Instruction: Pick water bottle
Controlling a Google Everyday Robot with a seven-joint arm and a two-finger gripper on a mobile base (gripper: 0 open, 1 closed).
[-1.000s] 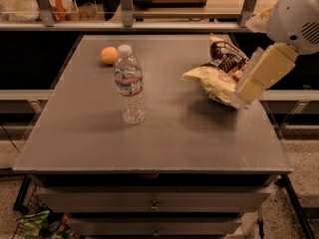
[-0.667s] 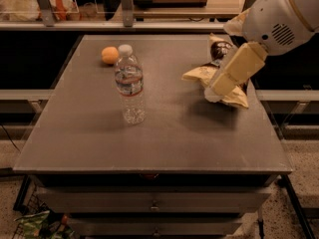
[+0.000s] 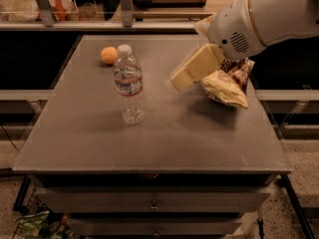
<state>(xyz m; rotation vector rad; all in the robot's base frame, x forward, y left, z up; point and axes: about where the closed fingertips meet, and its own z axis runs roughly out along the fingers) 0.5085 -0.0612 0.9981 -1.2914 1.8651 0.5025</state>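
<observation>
The water bottle (image 3: 129,86) stands upright on the left middle of the grey table (image 3: 174,138). It is clear and ribbed, with a white cap and a label band. My gripper (image 3: 192,68) is a cream-coloured piece at the end of the white arm (image 3: 264,16). It hangs above the table, to the right of the bottle and apart from it, at about the height of the bottle's label. It holds nothing that I can see.
An orange ball (image 3: 109,55) lies just behind the bottle, to its left. A yellow and brown snack bag (image 3: 227,87) lies at the right of the table, partly behind the arm. Shelves with clutter stand behind the table.
The arm has swung left across the table, from its right edge past the snack bag, and the gripper is now closer to the bottle. The bottle and ball have not moved.
</observation>
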